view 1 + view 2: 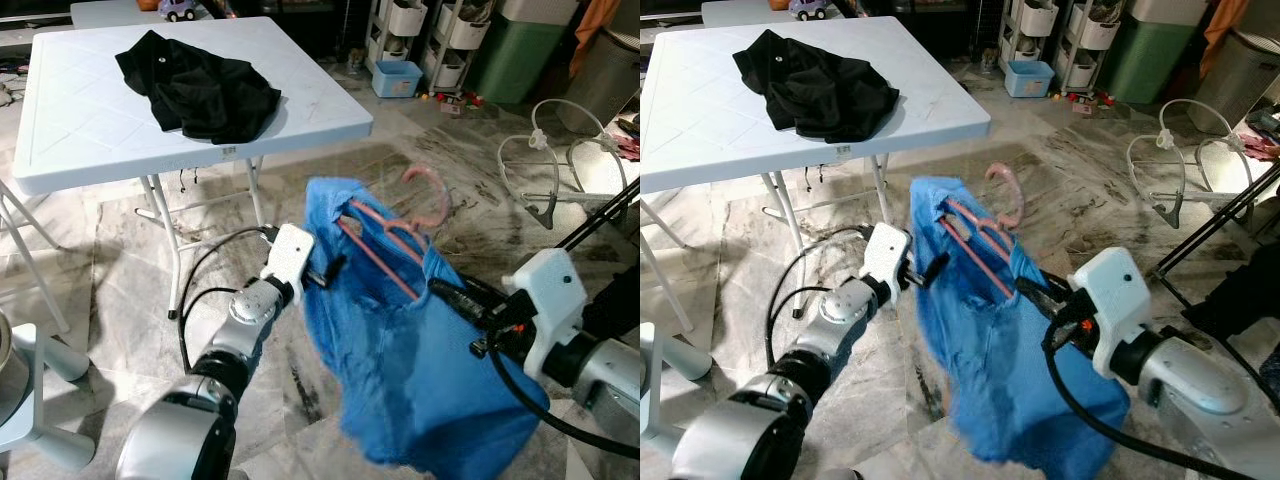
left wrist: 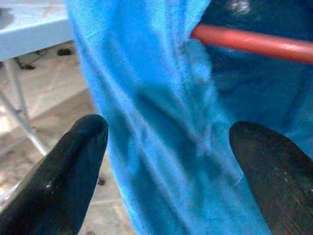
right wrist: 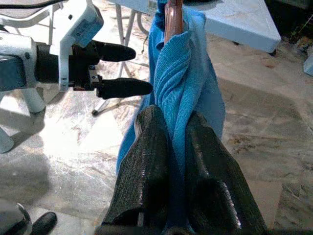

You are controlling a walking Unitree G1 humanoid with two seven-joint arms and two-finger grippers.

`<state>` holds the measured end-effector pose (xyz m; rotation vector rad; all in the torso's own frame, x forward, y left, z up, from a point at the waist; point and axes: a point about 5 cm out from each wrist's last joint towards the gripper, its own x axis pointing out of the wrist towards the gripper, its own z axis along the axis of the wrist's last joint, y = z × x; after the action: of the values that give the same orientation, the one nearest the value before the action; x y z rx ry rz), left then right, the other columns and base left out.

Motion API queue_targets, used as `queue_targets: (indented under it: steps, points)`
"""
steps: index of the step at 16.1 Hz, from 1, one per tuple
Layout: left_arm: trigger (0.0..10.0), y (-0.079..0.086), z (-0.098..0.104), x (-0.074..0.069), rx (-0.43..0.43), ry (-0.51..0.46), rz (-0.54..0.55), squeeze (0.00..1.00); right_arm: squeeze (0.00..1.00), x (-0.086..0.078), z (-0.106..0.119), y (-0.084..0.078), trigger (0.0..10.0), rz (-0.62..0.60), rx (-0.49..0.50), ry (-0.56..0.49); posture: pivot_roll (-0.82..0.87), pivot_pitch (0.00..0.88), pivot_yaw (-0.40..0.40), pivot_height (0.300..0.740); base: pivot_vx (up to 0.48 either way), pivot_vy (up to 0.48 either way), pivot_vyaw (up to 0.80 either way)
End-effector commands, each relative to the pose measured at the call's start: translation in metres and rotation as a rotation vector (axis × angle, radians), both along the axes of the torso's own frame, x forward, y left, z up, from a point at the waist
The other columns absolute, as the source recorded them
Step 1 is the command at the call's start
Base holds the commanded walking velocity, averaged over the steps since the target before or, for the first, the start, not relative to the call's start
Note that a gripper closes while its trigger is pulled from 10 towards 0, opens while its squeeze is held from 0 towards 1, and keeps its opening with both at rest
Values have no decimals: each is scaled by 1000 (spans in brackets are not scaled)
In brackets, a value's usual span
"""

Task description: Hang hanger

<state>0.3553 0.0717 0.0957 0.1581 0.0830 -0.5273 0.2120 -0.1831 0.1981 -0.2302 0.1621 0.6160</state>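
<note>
Blue garment (image 1: pixel 400 350) held mid-air in front of the robot, over the marble floor (image 1: pixel 120 250). Pink hanger (image 1: pixel 385 245) sits inside it, bar running through the neck opening, hook (image 1: pixel 430 195) poking up and free.

Right gripper (image 3: pixel 171 132): fingers closed on a fold of the blue cloth, just below the hanger; the cloth is pinched between the two pads in the right wrist view. It carries the weight.

Left gripper (image 1: pixel 325 272): fingers open, spread on either side of the garment's edge, cloth between them but not clamped. In the left wrist view the hanger bar (image 2: pixel 249 41) crosses just past the finger (image 2: pixel 73 161) tips.

White folding table (image 1: pixel 150 100) stands behind to the left, black cloth (image 1: pixel 200 85) bunched on it, apart from the work. White wire rack frame (image 1: pixel 550 150) stands to the right on the floor, well apart.

Step, as a judgement: garment already on the hanger, being carried or steadied ahead of hanging; nothing hung yet. No rail or rod can be made out for sure; dark struts at the far right edge may be part of one, cannot tell.

Next move calls for: a hold on the hanger itself rather than the cloth, so the hook stays upright; then turn toward the hanging spot and lift the hook over it. Risk: cloth-only grip lets the hanger tilt or slip out of the neck.
</note>
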Motion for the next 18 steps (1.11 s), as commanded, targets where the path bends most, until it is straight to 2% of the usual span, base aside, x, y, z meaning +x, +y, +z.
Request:
queue_targets:
  steps: [1, 3, 4, 6, 9, 10, 11, 12, 15, 16, 17, 18]
  points:
    - [10000, -4, 2, 1, 13, -1, -2, 1000, 0, -4, 8, 0, 10000, 11, -4, -34, 44, 51, -94, 740, 0, 0, 0]
    - [10000, -4, 3, 3, -5, 2, 16, 1000, 0, -4, 11, 1, 10000, 9, -1, -40, 34, 53, -88, 740, 0, 0, 0]
    - [10000, -10, 8, 3, -34, -15, -6, 1000, 0, -1, 14, -2, 10000, -20, -4, -57, 30, 55, -84, 740, 0, 0, 0]
    - [10000, -10, 9, 3, -14, -35, -2, 1000, 0, 1, 14, -3, 10000, -41, -4, -61, 30, 58, -81, 740, 0, 0, 0]
    - [10000, 3, 9, 8, 44, -56, 110, 1000, 0, -6, 20, 6, 10000, 14, 33, -64, 22, 62, -79, 740, 0, 0, 0]
    - [10000, 6, 15, 12, 33, -79, 139, 804, 0, -12, 20, 6, 10000, 30, 28, -43, 15, 63, -78, 740, 0, 0, 0]
    - [10000, 7, 17, 13, 28, -82, 153, 314, 0, -16, 19, 6, 10000, 40, 29, -30, 13, 64, -77, 740, 0, 0, 0]
    - [10000, 7, 17, 14, 18, -69, 163, 0, 0, -19, 19, 7, 10000, 57, 35, -22, 7, 63, -74, 740, 0, 0, 0]
    - [10000, 4, 17, 14, -23, -40, 156, 0, 0, -29, 21, 13, 10000, 108, 61, -9, -3, 65, -69, 740, 0, 0, 0]
    - [6549, 2, 18, 14, -54, -37, 142, 0, 0, -32, 22, 13, 10000, 121, 70, -5, -9, 66, -64, 740, 0, 0, 0]
    - [2392, 0, 19, 14, -85, -34, 129, 0, 0, -34, 23, 14, 10000, 125, 75, -3, -11, 66, -63, 740, 0, 0, 0]
    - [0, -3, 20, 13, -127, -33, 94, 0, 0, -36, 24, 13, 10000, 128, 77, 0, -13, 67, -61, 740, 0, 0, 0]
